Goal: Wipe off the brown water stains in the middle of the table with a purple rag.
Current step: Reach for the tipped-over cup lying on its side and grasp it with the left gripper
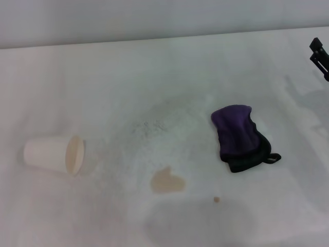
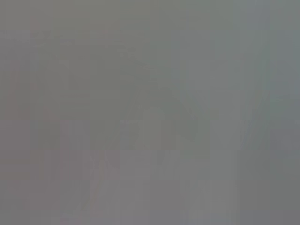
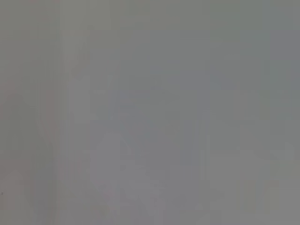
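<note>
- The white surface (image 1: 154, 72) fills the head view, with faint grey smudges near its middle.
- The brown water stains (image 1: 167, 181) lie toward the near middle of the surface: a pale tan, heart-like blotch, and a tiny brown dot off to its right and a little nearer.
- The purple rag (image 1: 239, 137) lies crumpled on the surface to the right of the blotch and farther back, apart from it. Its purple part points away, its black edging and black loop sit at the near right end.
- A white paper cup (image 1: 54, 154) lies on its side at the left, its open mouth with beige inside turned toward the stains, well apart from them.
- No writing, brand or label can be read on the cup, the rag or the surface.
- The right end effector (image 1: 318, 57) shows only as a dark piece at the far right edge of the head view, above the surface and well apart from the rag; how far open it is cannot be told, and nothing is seen in it.
- The left end effector is out of sight in the head view.
- Both wrist views show only a flat grey blur; nothing can be made out there.
</note>
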Available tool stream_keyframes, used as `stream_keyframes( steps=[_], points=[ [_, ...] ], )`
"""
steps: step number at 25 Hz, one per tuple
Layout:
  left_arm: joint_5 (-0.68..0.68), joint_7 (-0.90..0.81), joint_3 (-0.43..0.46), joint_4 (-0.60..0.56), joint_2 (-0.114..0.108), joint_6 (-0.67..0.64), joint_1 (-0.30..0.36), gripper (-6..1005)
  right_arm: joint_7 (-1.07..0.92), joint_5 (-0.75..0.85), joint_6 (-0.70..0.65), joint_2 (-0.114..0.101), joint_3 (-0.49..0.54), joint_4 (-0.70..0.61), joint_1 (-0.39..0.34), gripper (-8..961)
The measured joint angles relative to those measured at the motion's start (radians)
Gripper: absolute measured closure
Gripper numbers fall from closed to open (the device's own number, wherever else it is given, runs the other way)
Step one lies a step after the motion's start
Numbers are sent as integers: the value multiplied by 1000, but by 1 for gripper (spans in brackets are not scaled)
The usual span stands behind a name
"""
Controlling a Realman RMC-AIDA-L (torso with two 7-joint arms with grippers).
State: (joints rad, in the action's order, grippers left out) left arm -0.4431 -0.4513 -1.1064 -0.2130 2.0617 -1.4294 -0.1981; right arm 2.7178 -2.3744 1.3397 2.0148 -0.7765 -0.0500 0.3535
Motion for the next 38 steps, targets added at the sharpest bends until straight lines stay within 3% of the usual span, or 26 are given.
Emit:
stream_keyframes(
  steps=[5, 10, 13, 15, 16, 20, 21, 23, 24, 31, 33, 34, 35, 38],
  points=[
    [-187, -107, -28, -154, -26, 117, -11, 168, 1, -2, -4, 4, 9, 9, 15, 80],
    [-498, -365, -26, -397, -63, 228, -11, 168, 3, -2, -21, 7, 41, 10, 38, 80],
    [-683, -546, -22, -523, -91, 231, -12, 168, 4, -2, -40, 7, 41, 10, 46, 80],
    [-683, -546, -22, -523, -91, 231, -12, 167, 1, -2, -56, 7, 41, 10, 51, 80],
    [-839, -713, -21, -649, -118, 202, -15, 167, 1, -2, -64, 7, 41, 10, 53, 80],
    [-1046, -910, 6, -873, -137, 130, 4, 167, 0, -1, -83, 8, 41, 10, 54, 80],
    [-1132, -976, 44, -956, -135, 78, 6, 167, 0, 0, -84, 9, 41, 10, 54, 80],
    [-1152, -988, 55, -973, -134, 65, 6, 167, 0, 1, -85, 9, 40, 10, 52, 80],
    [-1281, -1057, 103, -1065, -128, -24, -3, 167, 0, 1, -85, 9, 40, 10, 51, 80],
    [-1509, -1160, 125, -1246, -118, -207, -20, 166, 6, 1, -88, 10, 40, 30, 47, 80],
    [-1565, -1166, 126, -1299, -103, -230, -18, 166, 7, 1, -88, 10, 40, 35, 46, 80],
    [-1639, -1165, 126, -1350, -81, -241, -14, 166, 8, 1, -89, 10, 40, 35, 45, 80],
    [-1639, -1165, 126, -1350, -81, -241, -14, 166, 8, 0, -90, 10, 40, 36, 44, 80],
    [-1749, -1147, 121, -1408, -39, -240, -11, 166, 8, 0, -98, 10, 40, 37, 42, 81]
  ],
)
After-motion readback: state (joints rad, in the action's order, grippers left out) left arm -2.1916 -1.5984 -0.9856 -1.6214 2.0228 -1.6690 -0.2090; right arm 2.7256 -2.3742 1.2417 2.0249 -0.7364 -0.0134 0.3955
